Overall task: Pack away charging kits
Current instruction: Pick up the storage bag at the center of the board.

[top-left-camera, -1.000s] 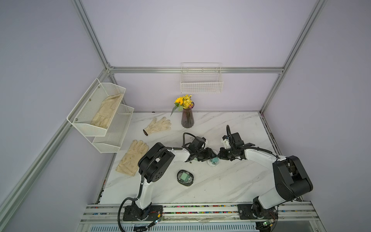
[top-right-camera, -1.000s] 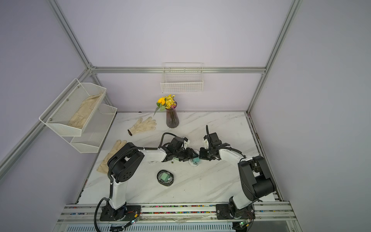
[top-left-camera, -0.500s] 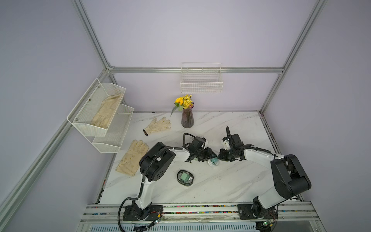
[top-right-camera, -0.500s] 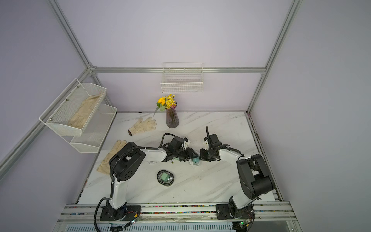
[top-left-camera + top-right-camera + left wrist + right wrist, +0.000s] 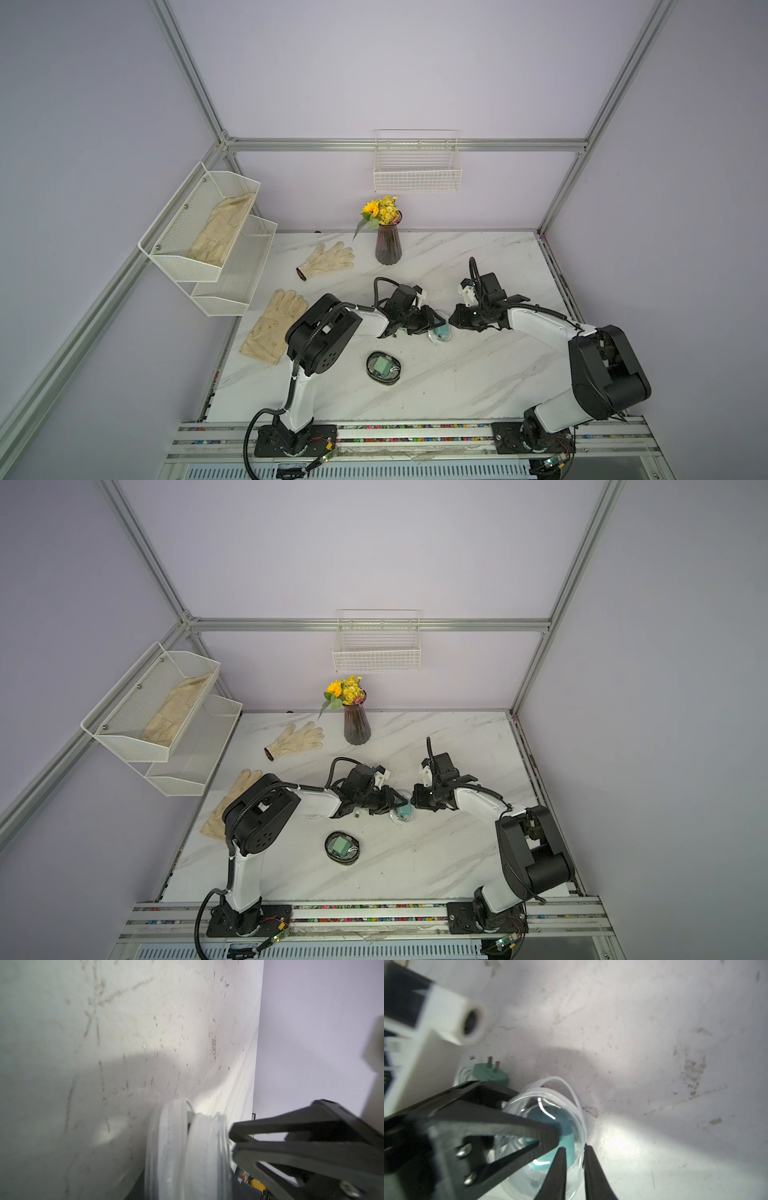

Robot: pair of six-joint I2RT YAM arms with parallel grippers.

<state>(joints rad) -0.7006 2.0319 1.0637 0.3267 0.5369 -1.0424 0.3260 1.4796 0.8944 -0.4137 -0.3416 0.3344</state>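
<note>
Closing a kit, it seems: the clear case (image 5: 441, 333), light-blue charger (image 5: 568, 1128) inside, sits at the tips of both tools. The right gripper (image 5: 574, 1148) stands slightly parted astride its rim; whether the left gripper (image 5: 435, 322) grips cannot be told. Next, the halves likely need pressing shut.

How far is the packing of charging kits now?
Looks done: the black-rimmed case holds a green charger. In hand: the left gripper and right gripper are at the clear case, blue charger inside, halves slightly apart. Remaining: a second green charger and a coiled cable lie loose on the table.
</note>
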